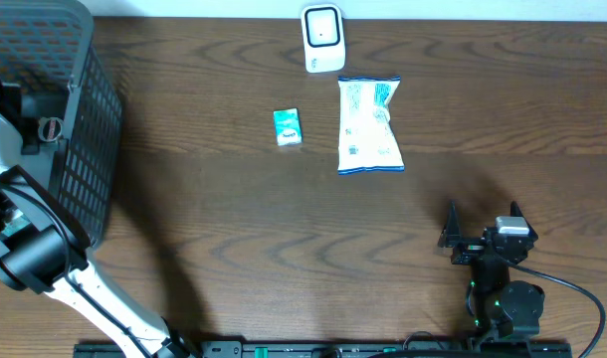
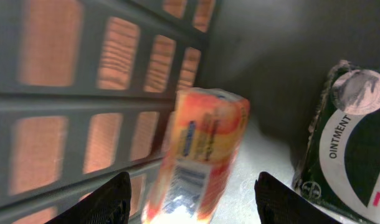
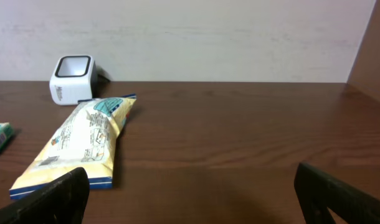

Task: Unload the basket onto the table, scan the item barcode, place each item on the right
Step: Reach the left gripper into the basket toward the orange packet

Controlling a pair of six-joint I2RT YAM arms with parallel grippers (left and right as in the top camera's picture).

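Observation:
Inside the grey basket (image 2: 47, 106), my left gripper (image 2: 193, 182) stands open around an orange and yellow packet (image 2: 202, 143). The packet leans between the fingers (image 2: 112, 199) with a gap on each side; its print is blurred. In the overhead view the left arm (image 1: 25, 109) shows, reaching into the basket (image 1: 85, 149). The white scanner (image 1: 322, 38) stands at the table's far edge. My right gripper (image 1: 483, 211) sits open and empty low on the right (image 3: 190, 183).
A dark green pack marked OINTMENT (image 2: 355, 149) lies in the basket right of the packet. On the table, a white and blue bag (image 1: 369, 124) and a small teal pack (image 1: 287, 127) lie in front of the scanner (image 3: 71, 78).

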